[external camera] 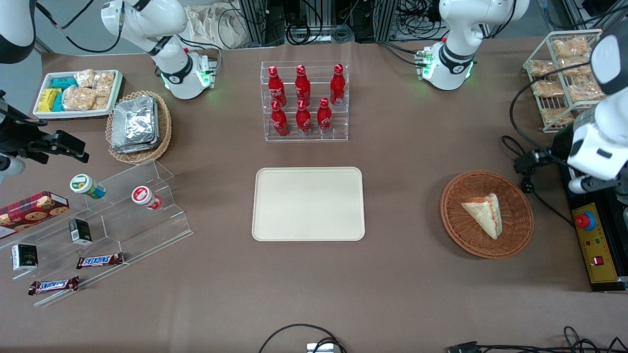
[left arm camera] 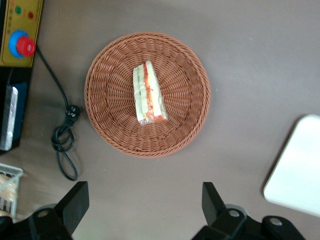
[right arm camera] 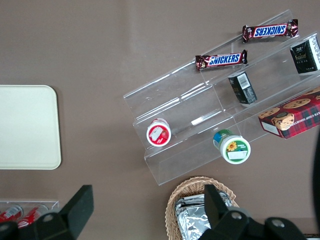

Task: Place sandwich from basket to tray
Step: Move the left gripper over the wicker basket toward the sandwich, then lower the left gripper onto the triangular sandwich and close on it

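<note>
Brown tabletop – wrist view shows end effector (left arm camera: 142, 210) spread open near sandwich (left arm camera: 148, 93).

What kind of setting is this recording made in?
Probably a robotics lab staged as a snack counter: a rack of red bottles, candy bars on acrylic steps, and an emergency-stop box. The open gripper hovers above the basket holding the sandwich; the tray waits.

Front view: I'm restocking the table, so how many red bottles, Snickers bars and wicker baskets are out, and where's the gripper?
Red bottles: 6
Snickers bars: 2
Wicker baskets: 2
Total: 10
The gripper hangs open above the table beside the sandwich basket.
</note>
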`<control>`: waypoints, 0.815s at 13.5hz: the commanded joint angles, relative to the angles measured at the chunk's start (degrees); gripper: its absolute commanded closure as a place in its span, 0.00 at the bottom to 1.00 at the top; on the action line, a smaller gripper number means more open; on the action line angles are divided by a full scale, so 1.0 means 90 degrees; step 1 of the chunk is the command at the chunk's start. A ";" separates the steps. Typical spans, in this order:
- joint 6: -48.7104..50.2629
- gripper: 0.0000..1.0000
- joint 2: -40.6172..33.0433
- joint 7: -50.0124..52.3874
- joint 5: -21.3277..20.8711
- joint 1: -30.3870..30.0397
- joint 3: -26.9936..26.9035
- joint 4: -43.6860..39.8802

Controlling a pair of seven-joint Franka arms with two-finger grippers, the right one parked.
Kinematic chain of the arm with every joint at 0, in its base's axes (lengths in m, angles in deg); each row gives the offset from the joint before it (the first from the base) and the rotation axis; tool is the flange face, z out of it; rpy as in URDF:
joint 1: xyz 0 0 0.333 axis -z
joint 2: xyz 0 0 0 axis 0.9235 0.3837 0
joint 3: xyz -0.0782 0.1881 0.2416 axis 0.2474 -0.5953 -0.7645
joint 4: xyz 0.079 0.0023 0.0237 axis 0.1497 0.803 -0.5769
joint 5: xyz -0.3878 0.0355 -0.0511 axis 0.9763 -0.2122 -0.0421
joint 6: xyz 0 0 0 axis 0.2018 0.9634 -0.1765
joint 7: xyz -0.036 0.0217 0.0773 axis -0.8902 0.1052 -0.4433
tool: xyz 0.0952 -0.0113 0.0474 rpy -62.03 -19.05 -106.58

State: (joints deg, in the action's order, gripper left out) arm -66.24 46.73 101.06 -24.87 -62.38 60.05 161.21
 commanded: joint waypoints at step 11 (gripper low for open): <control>-0.4823 0.00 0.1552 0.1928 -0.0093 0.0044 -0.0389 0.2690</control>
State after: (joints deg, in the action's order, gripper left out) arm -108.29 59.58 116.61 -25.13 -62.41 56.73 185.39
